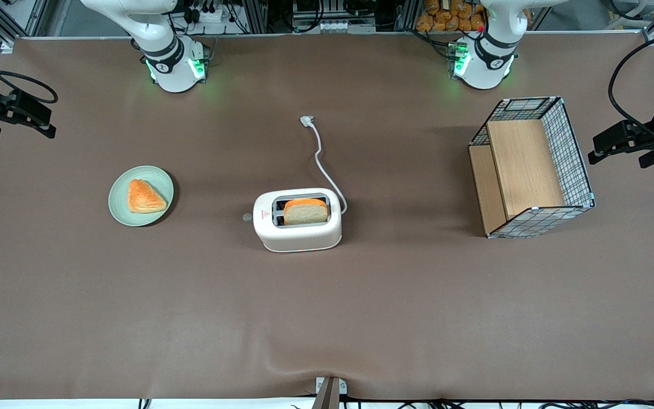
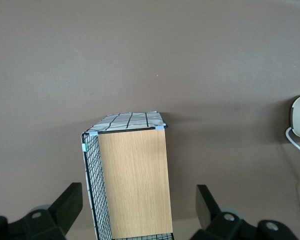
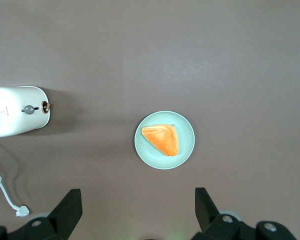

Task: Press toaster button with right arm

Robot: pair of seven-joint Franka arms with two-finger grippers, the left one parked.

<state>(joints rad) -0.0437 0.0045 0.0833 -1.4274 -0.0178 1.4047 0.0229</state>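
Note:
The white toaster (image 1: 297, 227) stands mid-table with a bread slice (image 1: 305, 211) in one slot. Its button (image 1: 247, 217) is a tiny grey knob jutting from the narrow logo end, which faces the working arm's end of the table. My right gripper (image 1: 46, 122) hangs high at that end, well away from the toaster and farther from the front camera than the plate. In the right wrist view the gripper (image 3: 137, 210) is open with nothing between its fingers (image 3: 70, 210). That view also shows the toaster (image 3: 15, 112), with a grey knob (image 3: 28, 109) and a small brown one (image 3: 46, 106).
A green plate (image 1: 118, 200) with an orange pastry (image 1: 145, 196) lies between my gripper and the toaster. The toaster's white cord runs to a loose plug (image 1: 306, 120). A wire-mesh wooden crate (image 1: 531, 167) stands toward the parked arm's end.

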